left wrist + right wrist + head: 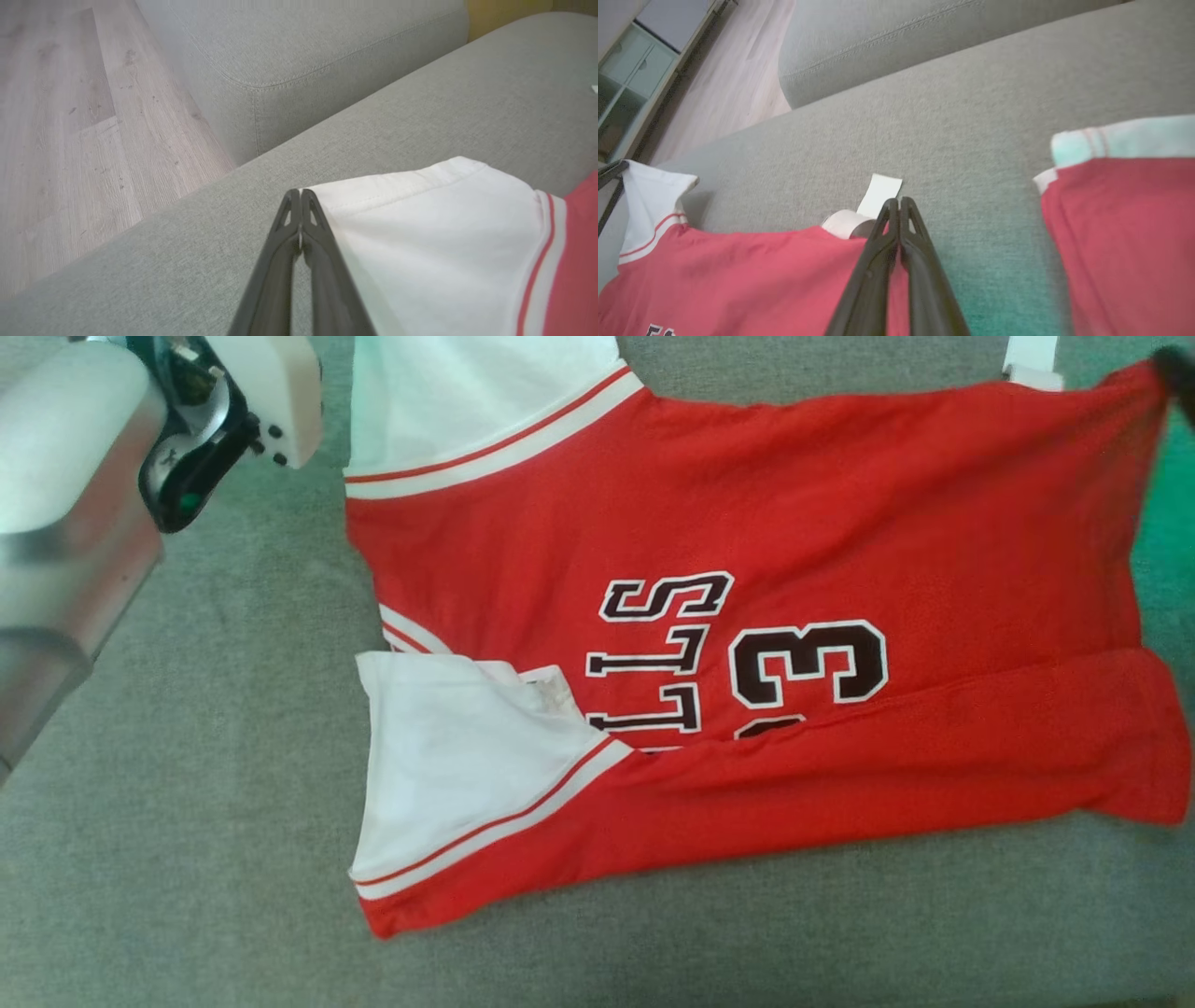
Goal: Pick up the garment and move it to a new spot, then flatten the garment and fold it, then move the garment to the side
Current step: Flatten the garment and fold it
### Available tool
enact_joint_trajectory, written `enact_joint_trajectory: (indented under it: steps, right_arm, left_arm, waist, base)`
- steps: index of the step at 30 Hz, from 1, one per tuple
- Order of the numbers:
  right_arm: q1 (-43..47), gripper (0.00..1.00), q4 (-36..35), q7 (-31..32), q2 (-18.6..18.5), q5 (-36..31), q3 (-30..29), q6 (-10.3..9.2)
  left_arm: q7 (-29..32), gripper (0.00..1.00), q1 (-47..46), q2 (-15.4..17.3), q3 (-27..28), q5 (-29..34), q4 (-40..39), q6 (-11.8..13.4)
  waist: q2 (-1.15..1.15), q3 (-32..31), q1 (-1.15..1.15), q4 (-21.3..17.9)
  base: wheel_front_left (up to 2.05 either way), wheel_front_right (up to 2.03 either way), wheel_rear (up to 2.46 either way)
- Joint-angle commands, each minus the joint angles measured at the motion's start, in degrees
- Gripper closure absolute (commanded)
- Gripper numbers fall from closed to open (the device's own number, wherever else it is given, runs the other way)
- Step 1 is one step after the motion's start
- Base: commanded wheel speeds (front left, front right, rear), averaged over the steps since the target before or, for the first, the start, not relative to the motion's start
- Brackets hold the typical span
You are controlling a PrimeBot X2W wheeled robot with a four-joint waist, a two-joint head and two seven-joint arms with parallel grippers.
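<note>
The garment [747, 523] is a red jersey with white sleeves and black lettering, spread across a grey sofa seat [187, 859], its near long edge folded over. My left gripper [300, 193] is shut on the corner of a white sleeve [444, 242], with a sliver of cloth between the fingertips. My right gripper [896, 201] is shut on the red hem corner beside a white label [880, 192]. In the head view it is a dark blur at the garment's top right corner [1174, 371].
My left forearm [75, 523] crosses the upper left of the head view. The sofa's back cushion [327, 56] rises behind the seat. Wooden floor [70, 116] lies past the seat's edge, and a glass-fronted cabinet [630, 79] stands farther off.
</note>
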Motion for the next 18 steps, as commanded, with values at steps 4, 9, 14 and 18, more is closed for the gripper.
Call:
enact_joint_trajectory:
  steps: [4,9,14,18]
  right_arm:
    - [0.22,1.00,0.25,-2.49,-2.41,1.92,-2.74,0.21]
    - [0.40,1.00,0.29,-6.01,-1.65,2.80,-4.98,0.21]
    - [2.03,1.00,-0.59,-7.11,-1.80,2.92,-5.06,0.21]
    - [6.00,1.00,-2.60,-8.32,-2.00,2.94,-5.13,0.21]
  left_arm:
    - [-5.74,1.00,-4.75,2.48,1.53,-1.77,-0.03,0.10]
    - [-11.65,1.00,-5.92,2.46,2.01,-3.50,-0.33,0.10]
    - [-14.36,1.00,-5.22,2.91,1.46,-5.79,-2.90,0.10]
    - [-16.24,1.00,-2.89,4.93,0.02,-6.35,-7.09,0.10]
  waist:
    - [0.00,-1.03,0.00,0.74]
    - [0.00,-2.00,0.00,1.47]
    - [0.00,-3.31,0.00,2.30]
    - [0.00,-5.12,0.00,3.29]
  base:
    - [0.00,0.00,0.00]
    - [0.00,0.00,0.00]
    - [0.00,0.00,0.00]
    - [0.00,0.00,0.00]
